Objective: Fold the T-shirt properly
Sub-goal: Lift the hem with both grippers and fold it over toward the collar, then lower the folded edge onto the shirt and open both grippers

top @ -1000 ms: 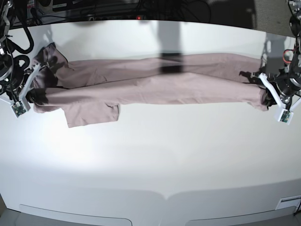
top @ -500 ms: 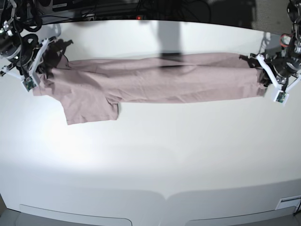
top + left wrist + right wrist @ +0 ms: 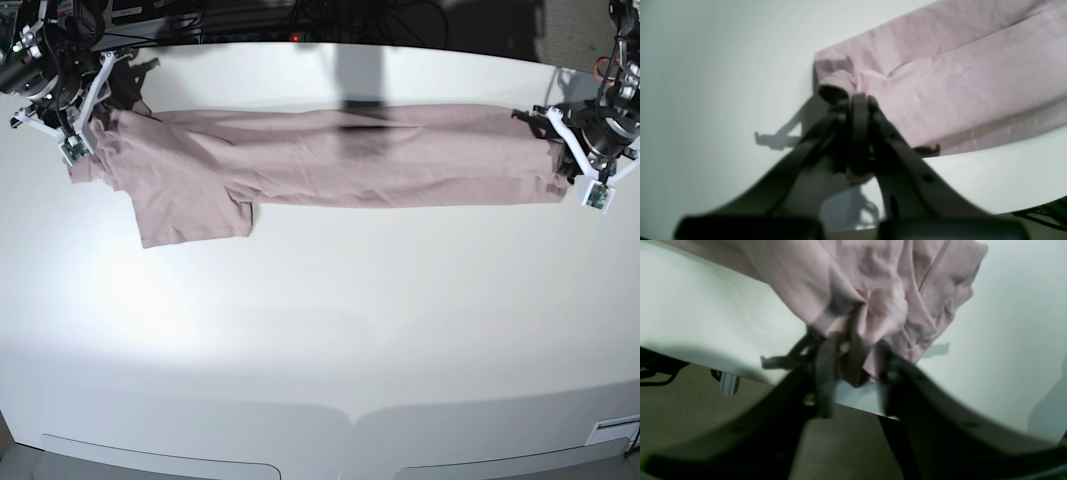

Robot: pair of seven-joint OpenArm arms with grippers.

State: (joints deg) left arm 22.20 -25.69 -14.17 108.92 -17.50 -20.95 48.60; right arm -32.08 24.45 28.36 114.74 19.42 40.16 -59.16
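The dusty pink T-shirt (image 3: 350,155) lies stretched in a long folded band across the far part of the white table (image 3: 320,330). One short sleeve (image 3: 190,215) sticks out toward the front at the left. My left gripper (image 3: 568,160) is at the band's right end. In the left wrist view it (image 3: 858,100) is shut on the corner of the shirt (image 3: 957,76). My right gripper (image 3: 85,125) is at the left end. In the right wrist view it (image 3: 853,363) has opened, with a thick bunch of the shirt (image 3: 873,290) loose between its jaws.
Dark cables and equipment (image 3: 200,20) run behind the table's far edge. The right wrist view shows the table edge (image 3: 706,360) close to the gripper, with a metal leg (image 3: 728,385) and floor below.
Both grippers have moved toward the far edge of the table, pulling the shirt along. The band now lies farther back and flatter, and its left end is spread out more.
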